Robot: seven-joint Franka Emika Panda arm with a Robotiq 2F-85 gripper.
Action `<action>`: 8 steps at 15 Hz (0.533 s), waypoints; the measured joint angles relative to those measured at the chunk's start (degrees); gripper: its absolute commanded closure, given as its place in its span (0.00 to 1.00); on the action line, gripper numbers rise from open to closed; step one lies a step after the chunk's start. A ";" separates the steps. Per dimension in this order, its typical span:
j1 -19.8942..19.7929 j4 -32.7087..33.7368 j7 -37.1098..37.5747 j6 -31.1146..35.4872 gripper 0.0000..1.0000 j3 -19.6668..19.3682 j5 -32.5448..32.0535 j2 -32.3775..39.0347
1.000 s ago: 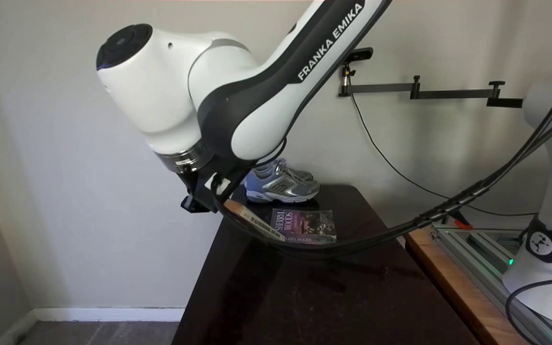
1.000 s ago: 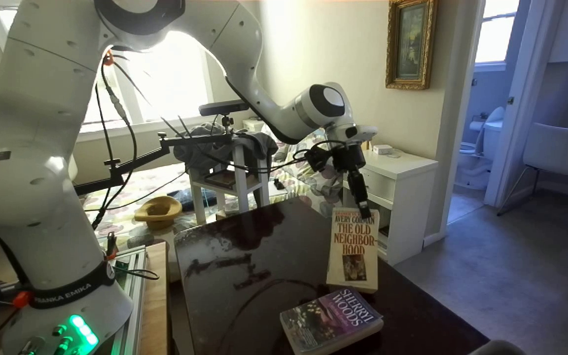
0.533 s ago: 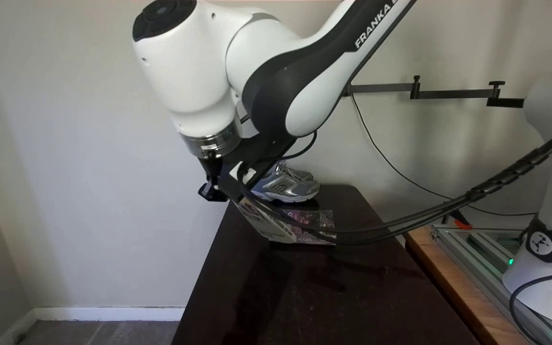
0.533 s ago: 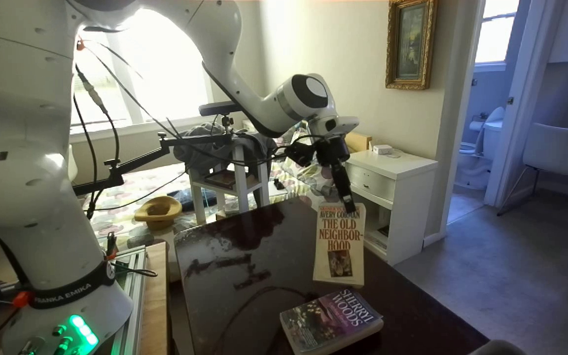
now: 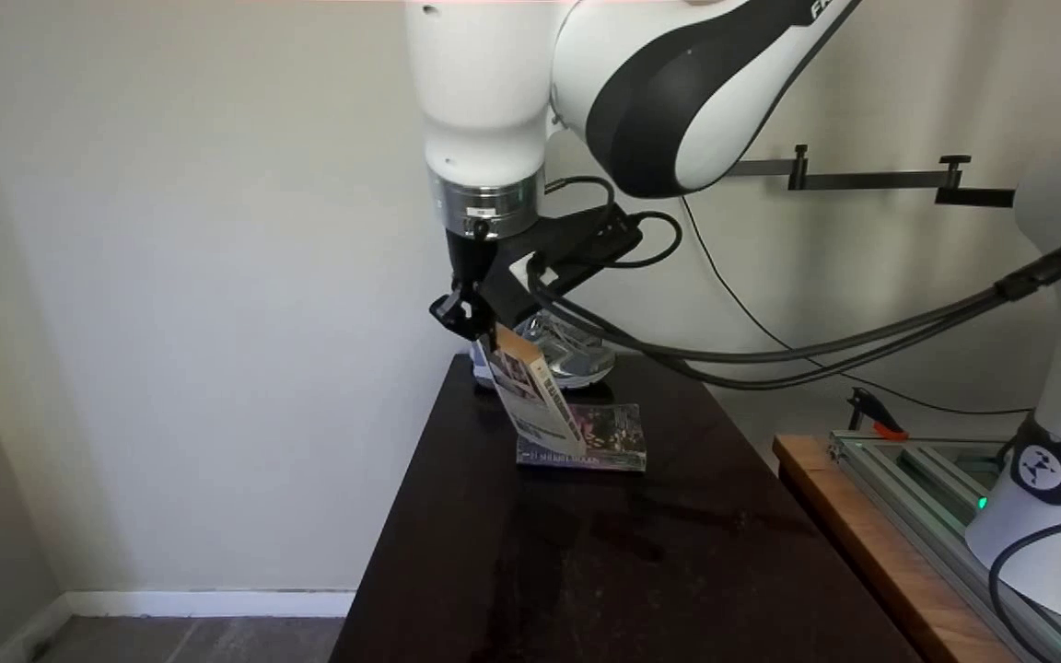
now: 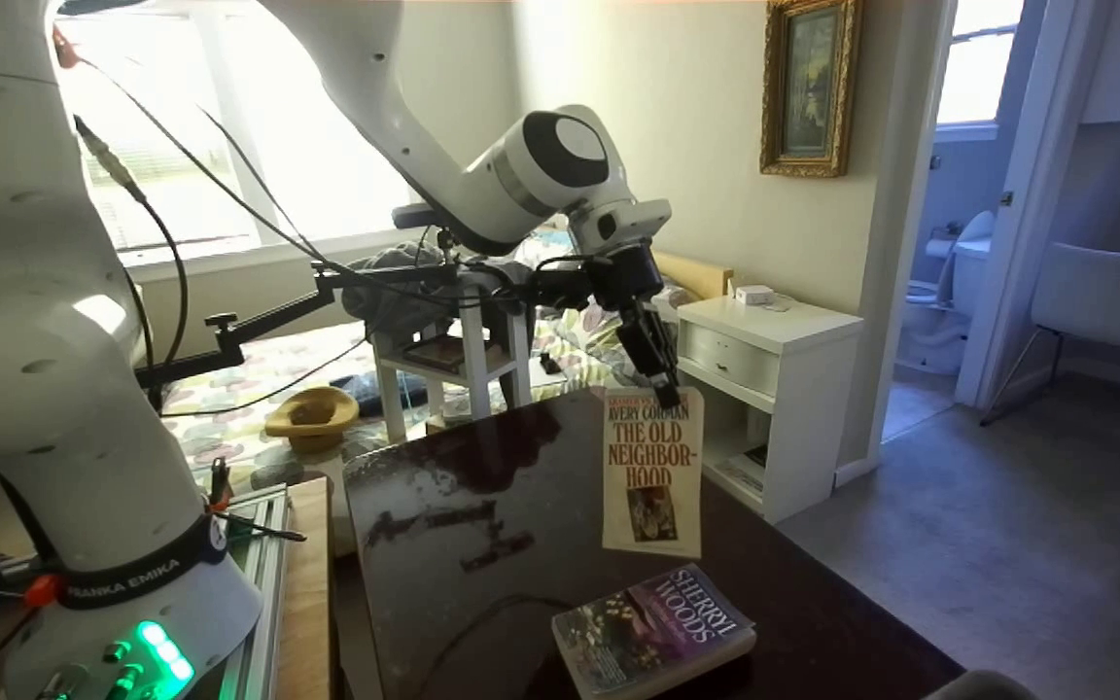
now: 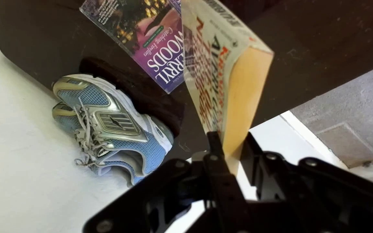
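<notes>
Gripper (image 7: 231,138) w/ cream book (image 6: 652,467) in hold: the two fingers (image 7: 215,144) press front & back covers nr a top corner, parted only by the book's thickness. Title (THE OLD NEIGHBORHOOD, red lettering) shows in an exterior view; page edge (image 7: 248,87), pale orange, shows b/w the fingers in the wrist view. Cream book slants, top end up, above the dark table (image 5: 678,589); whether its bottom edge touches anything can't be told. Arm (image 5: 494,129) stands roughly vert. above the gripper in an exterior view, w/ black cables (image 5: 1037,273) sagging alongside. Purple book (image 6: 652,632) (SHERRYL WOODS on cover) lies flat, face up, on the table nr the lower end of the cream book, which hides pt. of it in the wrist view. Pair of sneakers (image 7: 118,123), blue & silver, stands on the same table toward one end, apart from both books; one shoe mostly hides the other. Bkgd. beyond the table, in an exterior view: bed (image 6: 278,355) w/ patterned cover, white nightstand (image 6: 813,399) w/ small box (image 6: 754,294) on top, & gilt-framed picture (image 6: 810,87).
</notes>
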 measured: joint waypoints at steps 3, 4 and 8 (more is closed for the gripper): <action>-2.65 -4.52 2.85 1.58 0.95 1.11 -1.88 -5.91; -3.47 -5.92 3.53 1.80 0.95 1.58 -2.28 -7.79; -6.38 -11.39 5.19 2.25 0.95 3.40 -2.59 -13.96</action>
